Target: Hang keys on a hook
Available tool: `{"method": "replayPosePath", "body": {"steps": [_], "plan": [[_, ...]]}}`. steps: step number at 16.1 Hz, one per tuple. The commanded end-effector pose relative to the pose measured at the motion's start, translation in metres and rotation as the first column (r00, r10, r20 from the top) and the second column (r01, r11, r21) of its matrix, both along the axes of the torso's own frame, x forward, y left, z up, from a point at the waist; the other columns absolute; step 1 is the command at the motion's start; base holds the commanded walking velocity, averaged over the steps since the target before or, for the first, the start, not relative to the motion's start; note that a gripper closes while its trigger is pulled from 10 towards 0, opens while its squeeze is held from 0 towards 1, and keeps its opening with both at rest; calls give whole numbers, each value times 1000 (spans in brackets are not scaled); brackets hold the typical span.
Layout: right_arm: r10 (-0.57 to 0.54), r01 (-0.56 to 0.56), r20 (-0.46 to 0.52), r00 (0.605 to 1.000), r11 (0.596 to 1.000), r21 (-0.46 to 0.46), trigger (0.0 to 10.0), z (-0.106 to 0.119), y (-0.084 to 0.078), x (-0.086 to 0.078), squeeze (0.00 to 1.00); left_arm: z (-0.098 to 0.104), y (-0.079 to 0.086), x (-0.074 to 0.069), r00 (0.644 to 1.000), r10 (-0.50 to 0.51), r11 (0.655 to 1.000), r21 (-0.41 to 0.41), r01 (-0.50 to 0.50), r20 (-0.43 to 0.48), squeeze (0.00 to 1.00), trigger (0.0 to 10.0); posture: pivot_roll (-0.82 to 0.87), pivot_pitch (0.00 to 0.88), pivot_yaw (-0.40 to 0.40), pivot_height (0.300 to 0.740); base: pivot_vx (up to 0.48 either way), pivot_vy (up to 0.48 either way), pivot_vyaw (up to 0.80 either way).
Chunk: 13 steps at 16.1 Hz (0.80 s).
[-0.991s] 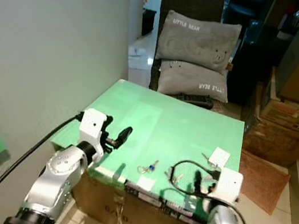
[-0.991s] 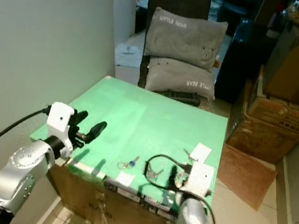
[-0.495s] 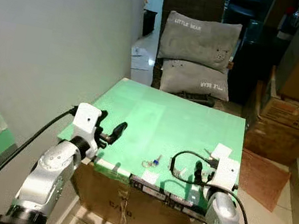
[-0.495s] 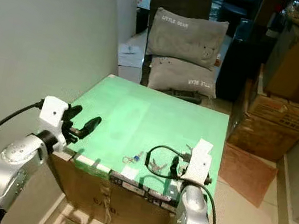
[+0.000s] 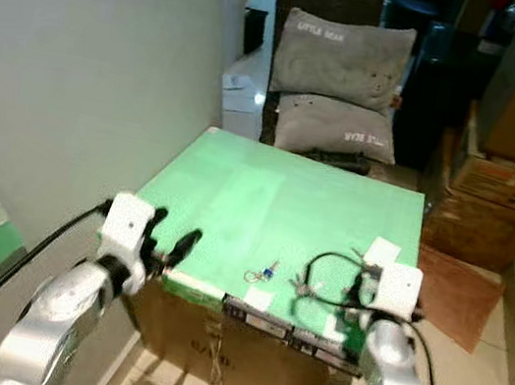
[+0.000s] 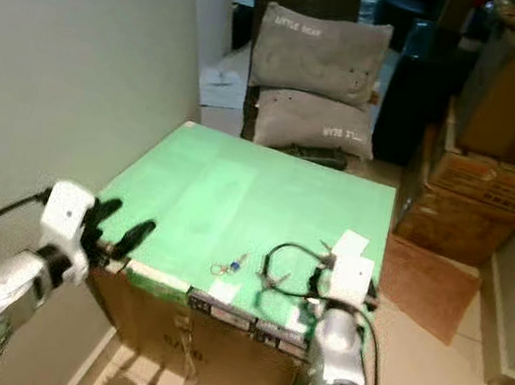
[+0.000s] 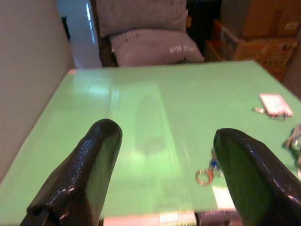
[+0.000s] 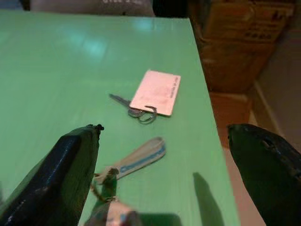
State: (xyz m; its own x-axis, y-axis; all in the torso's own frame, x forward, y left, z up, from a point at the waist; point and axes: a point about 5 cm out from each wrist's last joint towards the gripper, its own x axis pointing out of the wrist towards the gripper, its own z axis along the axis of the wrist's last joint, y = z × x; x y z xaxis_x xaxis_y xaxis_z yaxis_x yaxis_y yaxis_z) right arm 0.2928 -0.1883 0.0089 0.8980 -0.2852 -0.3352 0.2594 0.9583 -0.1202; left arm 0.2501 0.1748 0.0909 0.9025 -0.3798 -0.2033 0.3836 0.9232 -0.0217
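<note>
On the green tabletop [image 5: 277,196], near its front edge, lies a small key ring with a blue tag [image 5: 260,274]; the left wrist view shows the same ring [image 7: 207,175]. A key bunch with a light strap [image 8: 136,157] lies just ahead of my right gripper [image 8: 162,129], which is open at the front right of the table [image 5: 357,290]. A white card with a key on a ring [image 8: 156,92] lies further on. My left gripper [image 5: 173,234] is open at the table's front left corner, apart from the keys.
The tabletop rests on a cardboard box [image 5: 239,354]. Two grey pillows [image 5: 338,62] sit on a dark chair behind the table. Stacked cardboard boxes [image 5: 503,186] stand on the right and a plain wall [image 5: 79,71] runs along the left. A black cable [image 5: 325,262] loops by the right wrist.
The whole view has shifted as the camera moved. My left gripper has drawn back toward the table's front left corner. The right gripper stays by the key bunch.
</note>
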Motion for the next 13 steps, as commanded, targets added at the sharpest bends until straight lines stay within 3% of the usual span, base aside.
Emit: {"method": "replayPosePath", "body": {"steps": [1, 8, 13], "plan": [[4, -4, -1, 1000, 1000, 9, 10000, 0, 4, 2, 690, 6, 4, -1, 1000, 2, 1000, 9, -3, 9, 0, 10000, 95, 65, 141, 740, 0, 0, 0], [41, -32, -94, 995, 995, 97, 10000, -9, 20, 4, 694, 10, 7, -13, 1000, 11, 1000, 25, -11, -8, 0, 10000, 144, 97, 136, 740, 0, 0, 0], [78, -67, -94, 992, 992, 111, 10000, -7, 30, 7, 690, 12, 9, -16, 1000, 23, 999, 32, -23, -11, 0, 10000, 159, 105, 127, 740, 0, 0, 0]]}}
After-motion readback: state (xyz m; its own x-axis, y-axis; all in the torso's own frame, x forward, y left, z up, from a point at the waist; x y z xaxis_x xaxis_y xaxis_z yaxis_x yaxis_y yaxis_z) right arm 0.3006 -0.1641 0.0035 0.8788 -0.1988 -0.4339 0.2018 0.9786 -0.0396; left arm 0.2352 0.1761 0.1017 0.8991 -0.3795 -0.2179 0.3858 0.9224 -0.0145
